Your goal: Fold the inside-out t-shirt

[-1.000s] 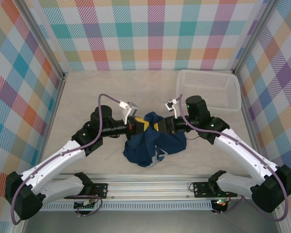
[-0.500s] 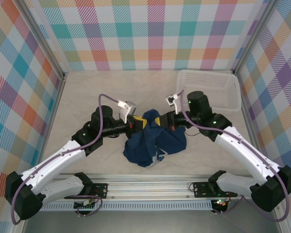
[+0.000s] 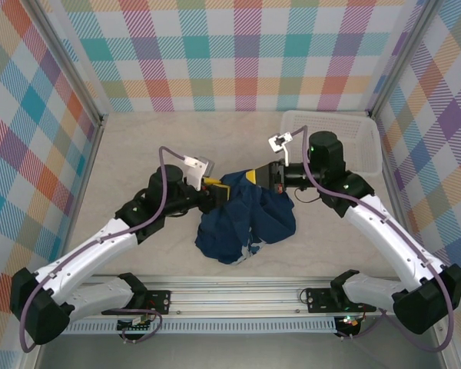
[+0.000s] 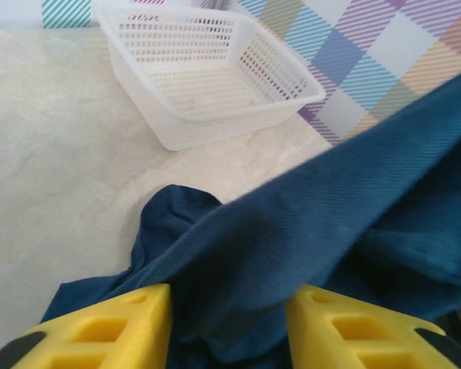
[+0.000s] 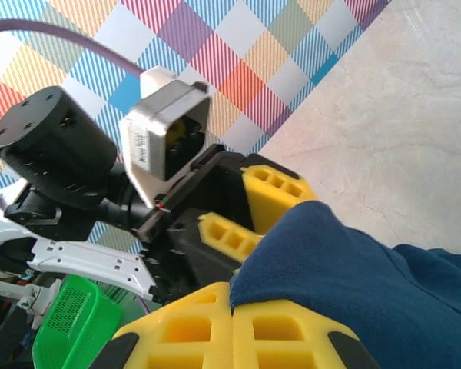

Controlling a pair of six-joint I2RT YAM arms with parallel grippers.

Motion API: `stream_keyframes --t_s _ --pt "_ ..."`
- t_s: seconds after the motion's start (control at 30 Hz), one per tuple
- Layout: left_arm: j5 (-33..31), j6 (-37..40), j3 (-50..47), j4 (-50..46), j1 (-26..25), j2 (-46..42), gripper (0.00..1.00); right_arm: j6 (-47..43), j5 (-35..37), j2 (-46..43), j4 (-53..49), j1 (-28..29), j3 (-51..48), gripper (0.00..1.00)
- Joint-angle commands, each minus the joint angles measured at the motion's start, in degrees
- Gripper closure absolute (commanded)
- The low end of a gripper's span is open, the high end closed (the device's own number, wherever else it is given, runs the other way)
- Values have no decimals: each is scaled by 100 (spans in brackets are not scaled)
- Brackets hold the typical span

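Progress: early, no fold visible | t-shirt (image 3: 246, 223): bunched heap on bench (image 3: 138, 146), left of and nearer than basket (image 3: 330, 115) | right tool (image 5: 232, 304): pressed together, pinching cloth on heap's basket side | left tool (image 4: 227, 307): spread, cloth loose across gap | to do, I judge: flatten, fold.

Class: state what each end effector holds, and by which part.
Right end effector pinches the t-shirt by a raised cloth fold. Left end effector is open, cloth between its fingers.

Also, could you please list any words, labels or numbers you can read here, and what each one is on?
None can be read.
The sticker on the camera housing: print too small.
The white print on the t-shirt: crumpled, illegible.
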Motion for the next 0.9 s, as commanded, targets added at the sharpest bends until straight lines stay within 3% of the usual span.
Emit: stream_keyframes --t_s 0.0,0.23,0.47,0.57,0.7,0.73,0.87 --pt "117 -1 -86 32 15 -328 53 141 -202 69 358 -51 129 100" --pt "40 -55 -214 254 -143 -328 49 186 -193 241 381 -60 196 100" --pt "-331 13 528 -33 -180 794 50 248 -440 343 564 -60 154 100" --pt "-630 -75 695 4 -180 1058 65 123 -398 304 424 -74 136 100" --pt "-557 -108 665 110 -176 967 96 -26 -165 152 181 -195 127 100" --pt "-535 -124 628 155 -171 878 100 -71 -69 143 104 -214 151 100" --pt "-244 -276 482 493 -2 487 100 -202 663 226 -238 -309 274 100"
